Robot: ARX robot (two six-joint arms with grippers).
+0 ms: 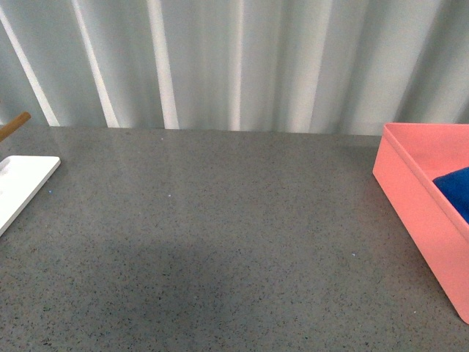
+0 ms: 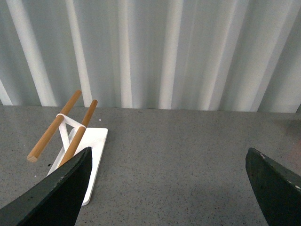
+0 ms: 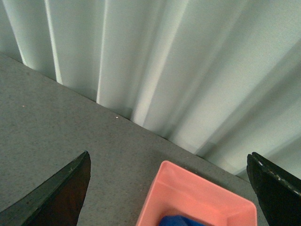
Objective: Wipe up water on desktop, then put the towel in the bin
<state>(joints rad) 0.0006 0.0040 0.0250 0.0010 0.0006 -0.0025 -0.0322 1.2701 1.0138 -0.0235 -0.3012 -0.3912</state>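
Towel (image 1: 456, 189) lies inside bin (image 1: 414, 192); both hands (image 2: 164, 188) (image 3: 164, 188) spread apart; no readable writing.

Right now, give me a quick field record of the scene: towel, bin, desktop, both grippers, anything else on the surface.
towel: blue towel lies inside the bin, only partly in view
bin: pink bin on the desktop at the robot's right
desktop: grey speckled desktop, no puddle visible
left gripper: left gripper open, holding nothing
right gripper: right gripper open, above the bin, holding nothing
other: white tray with a wooden-bar rack at the robot's left
task state: towel looks binned
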